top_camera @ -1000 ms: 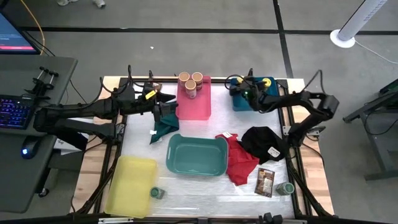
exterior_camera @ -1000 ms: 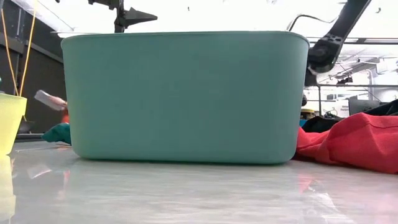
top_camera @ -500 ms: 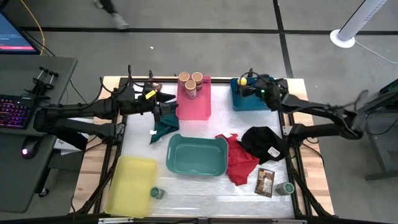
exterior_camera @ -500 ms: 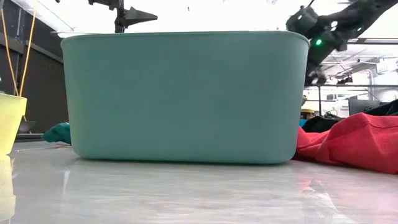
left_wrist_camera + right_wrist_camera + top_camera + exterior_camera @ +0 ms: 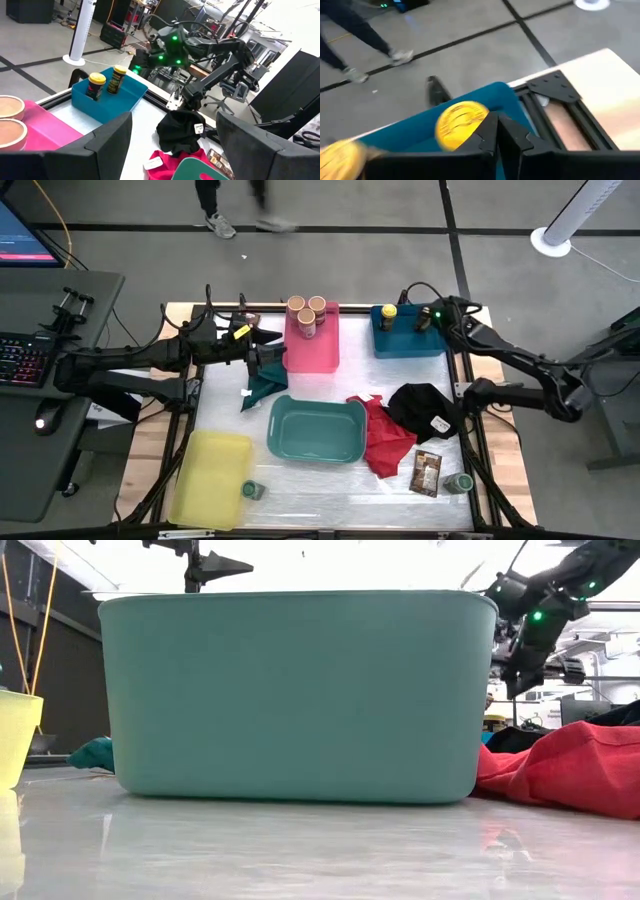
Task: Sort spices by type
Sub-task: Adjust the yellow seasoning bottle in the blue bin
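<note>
Looking straight down, two yellow-lidded jars [image 5: 388,311] stand in the blue bin [image 5: 408,343] at the table's far right corner; the right gripper [image 5: 437,316], fingers pressed together and empty, hovers beside them. From the left wrist, the left gripper [image 5: 172,142] is spread, holding nothing.
</note>
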Motion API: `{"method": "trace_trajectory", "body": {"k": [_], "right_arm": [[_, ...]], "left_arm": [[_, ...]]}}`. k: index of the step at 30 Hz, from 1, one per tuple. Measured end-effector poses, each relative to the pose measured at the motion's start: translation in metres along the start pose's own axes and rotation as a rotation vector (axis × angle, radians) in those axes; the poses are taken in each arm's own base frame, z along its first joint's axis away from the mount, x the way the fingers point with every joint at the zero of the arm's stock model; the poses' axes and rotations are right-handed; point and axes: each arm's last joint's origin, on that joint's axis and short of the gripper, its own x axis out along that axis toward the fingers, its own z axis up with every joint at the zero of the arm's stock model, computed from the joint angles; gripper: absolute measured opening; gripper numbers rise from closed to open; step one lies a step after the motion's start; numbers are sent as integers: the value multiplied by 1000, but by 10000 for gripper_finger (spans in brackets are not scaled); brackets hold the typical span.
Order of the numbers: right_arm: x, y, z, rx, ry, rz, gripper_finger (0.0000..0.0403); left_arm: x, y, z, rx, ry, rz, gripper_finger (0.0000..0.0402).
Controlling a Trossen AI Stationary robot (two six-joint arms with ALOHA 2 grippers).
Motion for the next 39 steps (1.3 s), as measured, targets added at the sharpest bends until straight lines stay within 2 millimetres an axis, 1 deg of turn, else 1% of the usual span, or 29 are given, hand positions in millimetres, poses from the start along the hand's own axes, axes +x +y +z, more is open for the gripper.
{"method": "trace_trajectory", "body": {"k": [5, 7, 10, 13, 19, 24, 30, 34, 39], "right_arm": [[24, -4, 2, 74, 28, -73, 1], [29, -5, 1, 107, 30, -102, 1], [30, -1, 5, 161, -1, -115, 1], [31, -2, 4, 167, 11, -133, 1], [29, 2, 9, 319, 10, -105, 0], [36, 7, 9, 526, -8, -88, 0], [51, 10, 0, 609, -18, -146, 0], [57, 15, 1, 616, -51, -114, 0], [66, 21, 0, 598, 2, -67, 0]], "left_arm": [[0, 0, 0, -23, 0, 0, 275], [0, 0, 0, -23, 0, 1, 275], [0, 0, 0, -23, -1, 2, 275], [0, 0, 0, -23, -1, 2, 275], [0, 0, 0, -24, -1, 2, 275], [0, 0, 0, -24, -1, 2, 275], [0, 0, 0, -24, -1, 2, 275], [0, 0, 0, -24, -1, 1, 275], [0, 0, 0, 1, -1, 1, 275]]}}
